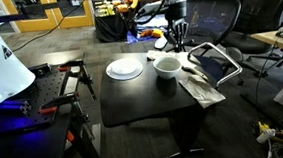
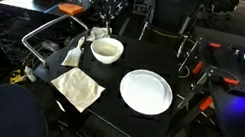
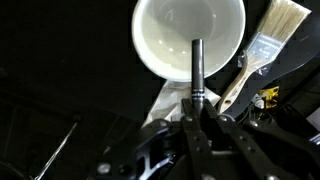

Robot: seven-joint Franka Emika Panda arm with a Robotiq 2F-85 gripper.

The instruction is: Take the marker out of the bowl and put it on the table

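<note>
Wrist view: slim dark marker (image 3: 195, 68) pointing straight out from the fingers (image 3: 184, 128), far end held above the inside of the white bowl (image 3: 190, 35).
Fingers: drawn together on the marker's near end, apparently clamped on it; no gap visible on either side.
Marker position: held in the fingers over the bowl, apparently touching neither the bowl's floor nor the counter; too small to pick out in both exterior views.
Bowl: on the black counter (image 1: 150, 100), near the flat white plate (image 1: 124, 69), directly below the arm's end.
Neighbours: paintbrush (image 3: 262, 45) with pale bristles near the bowl; crumpled white napkin (image 2: 78, 88) on the bowl's side away from the plate.
Step in hand: carry to the bowl, judged close to complete; placing in the bowl not yet done.
Next move: descent over the bowl, then letting the marker go into it.
Release: best done low, since a marker gripped by one end would likely topple on letting go.
Risk: round body, likely to roll inside the bowl.
</note>
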